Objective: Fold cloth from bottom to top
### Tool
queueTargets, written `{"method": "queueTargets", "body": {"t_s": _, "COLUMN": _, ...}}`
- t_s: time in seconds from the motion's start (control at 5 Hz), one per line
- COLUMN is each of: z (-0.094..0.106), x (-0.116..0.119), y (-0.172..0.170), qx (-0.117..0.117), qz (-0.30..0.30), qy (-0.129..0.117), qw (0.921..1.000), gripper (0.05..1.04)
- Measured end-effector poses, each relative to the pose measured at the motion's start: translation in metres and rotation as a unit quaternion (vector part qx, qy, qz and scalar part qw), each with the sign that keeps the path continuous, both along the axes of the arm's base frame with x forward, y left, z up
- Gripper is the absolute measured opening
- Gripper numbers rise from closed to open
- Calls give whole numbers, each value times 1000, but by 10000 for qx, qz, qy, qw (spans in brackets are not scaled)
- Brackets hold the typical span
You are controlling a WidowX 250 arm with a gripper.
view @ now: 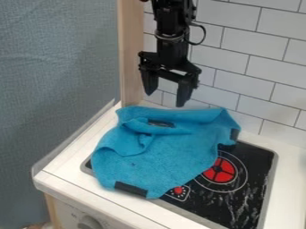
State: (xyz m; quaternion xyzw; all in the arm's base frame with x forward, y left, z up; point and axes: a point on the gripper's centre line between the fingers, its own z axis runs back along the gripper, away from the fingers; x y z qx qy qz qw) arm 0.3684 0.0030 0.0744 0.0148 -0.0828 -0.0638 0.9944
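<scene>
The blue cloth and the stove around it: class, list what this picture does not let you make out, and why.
Camera view:
- Left part of the stove top: covered by the blue cloth.
- The cloth's inner layers: hidden by its own folds.
- Marks around the red dial: too small.
- Bottom of the grey knob: cut off by the lower edge.

Blue cloth (161,152): rumpled, partly folded.
Lies over stovetop and white counter; dark patches at the edges; upper part bunched, lower part flatter, spread toward the front.
</scene>
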Motion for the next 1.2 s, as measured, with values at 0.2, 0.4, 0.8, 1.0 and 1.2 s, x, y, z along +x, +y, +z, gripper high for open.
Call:
{"method": "queueTargets", "body": {"t_s": 0.2, "z": -6, "x": -13, "y": -1, "qx": 43, "qz": -582, "qy": 200, "qw": 9981, "gripper": 999}}
{"method": "queueTargets", "body": {"t_s": 0.4, "z": -3, "x": -30, "y": -5, "qx": 81, "qz": -1754, "qy": 229, "qw": 9842, "gripper": 999}}
{"method": "queueTargets", "body": {"t_s": 0.8, "z": -12, "x": -70, "y": -12, "qx": 201, "qz": -3055, "qy": 411, "qw": 9511, "gripper": 999}}
{"method": "queueTargets", "body": {"t_s": 1.0, "z": -26, "x": -84, "y": -14, "qx": 243, "qz": -3686, "qy": 542, "qw": 9277, "gripper": 999}}
{"method": "queueTargets", "body": {"t_s": 1.2, "z": -34, "x": -91, "y": -11, "qx": 406, "qz": -4088, "qy": 588, "qw": 9098, "gripper": 999}}
